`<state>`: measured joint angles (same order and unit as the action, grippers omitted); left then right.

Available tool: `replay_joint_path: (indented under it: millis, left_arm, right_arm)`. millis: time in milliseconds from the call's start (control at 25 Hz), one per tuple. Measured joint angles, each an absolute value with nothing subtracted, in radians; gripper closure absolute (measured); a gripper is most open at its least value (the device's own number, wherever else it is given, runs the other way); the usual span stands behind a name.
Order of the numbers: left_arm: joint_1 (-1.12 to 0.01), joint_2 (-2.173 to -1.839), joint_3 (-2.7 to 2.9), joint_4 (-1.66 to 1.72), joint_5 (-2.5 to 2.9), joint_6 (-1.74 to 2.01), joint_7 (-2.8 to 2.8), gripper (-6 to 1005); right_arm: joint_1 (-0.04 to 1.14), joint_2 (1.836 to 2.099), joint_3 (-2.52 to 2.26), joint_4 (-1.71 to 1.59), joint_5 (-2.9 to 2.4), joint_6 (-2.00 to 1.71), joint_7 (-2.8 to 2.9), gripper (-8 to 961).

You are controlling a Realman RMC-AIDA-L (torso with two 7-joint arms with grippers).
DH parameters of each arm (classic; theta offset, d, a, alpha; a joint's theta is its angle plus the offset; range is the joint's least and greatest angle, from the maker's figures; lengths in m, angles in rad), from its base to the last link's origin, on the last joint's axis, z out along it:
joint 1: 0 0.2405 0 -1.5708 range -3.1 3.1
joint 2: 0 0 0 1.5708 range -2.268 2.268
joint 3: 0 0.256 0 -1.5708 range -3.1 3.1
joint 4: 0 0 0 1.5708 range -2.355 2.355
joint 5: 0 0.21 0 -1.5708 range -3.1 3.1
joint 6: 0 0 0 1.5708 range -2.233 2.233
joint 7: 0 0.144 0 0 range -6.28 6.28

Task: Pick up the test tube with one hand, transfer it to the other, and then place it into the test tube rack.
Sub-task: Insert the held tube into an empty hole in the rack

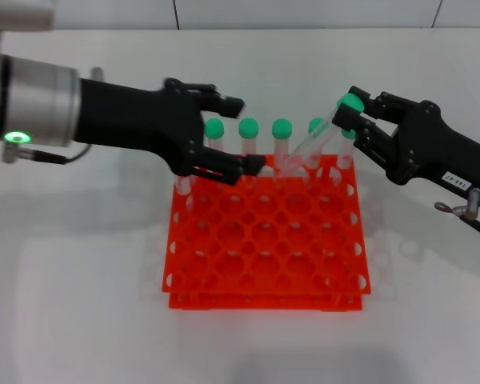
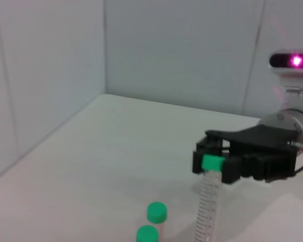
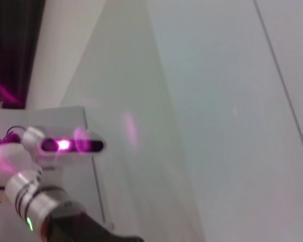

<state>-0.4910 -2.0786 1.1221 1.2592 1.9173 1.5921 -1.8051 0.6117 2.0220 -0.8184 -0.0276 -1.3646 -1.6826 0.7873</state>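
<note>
The orange-red test tube rack [image 1: 264, 256] stands in the middle of the table. Several green-capped tubes [image 1: 248, 128] stand upright in its back row. My right gripper [image 1: 357, 114] is shut on the test tube [image 1: 316, 138] just below its green cap and holds it tilted, lower end over the rack's back row. In the left wrist view the right gripper [image 2: 214, 164] grips the test tube [image 2: 208, 206] at the cap. My left gripper [image 1: 238, 132] is open and empty, at the rack's back left, close to the held tube's lower end.
Two green caps [image 2: 156, 212] of rack tubes show in the left wrist view. The right wrist view shows only the wall and the left arm [image 3: 30, 201] with its wrist camera. White table lies all round the rack.
</note>
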Motion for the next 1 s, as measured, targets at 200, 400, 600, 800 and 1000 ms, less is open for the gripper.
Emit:
replay_joint_path:
  millis: [200,400,600,800,1000]
  left_arm:
    - [-0.392,-2.08,1.122,1.451,1.912,1.617,-1.922,128]
    - [-0.258,-2.082,1.117,1.558,1.82,1.619,-1.933,106]
    - [-0.132,-2.083,1.114,1.58,1.73,1.585,-1.858,106]
    - [0.009,-2.085,1.11,1.525,1.635,1.538,-1.732,106]
    - [0.049,-2.084,1.077,1.462,1.638,1.55,-1.724,106]
  right_arm:
    - [0.588,2.019,-0.847,-0.111,-1.379,-1.677,0.845,698]
    - [0.572,2.015,-0.907,-0.224,-1.385,-1.674,0.927,698]
    - [0.577,2.012,-0.933,-0.3,-1.399,-1.664,1.006,699]
    - [0.587,2.01,-0.951,-0.384,-1.419,-1.656,1.08,699]
    - [0.592,2.006,-0.972,-0.45,-1.421,-1.642,1.13,699]
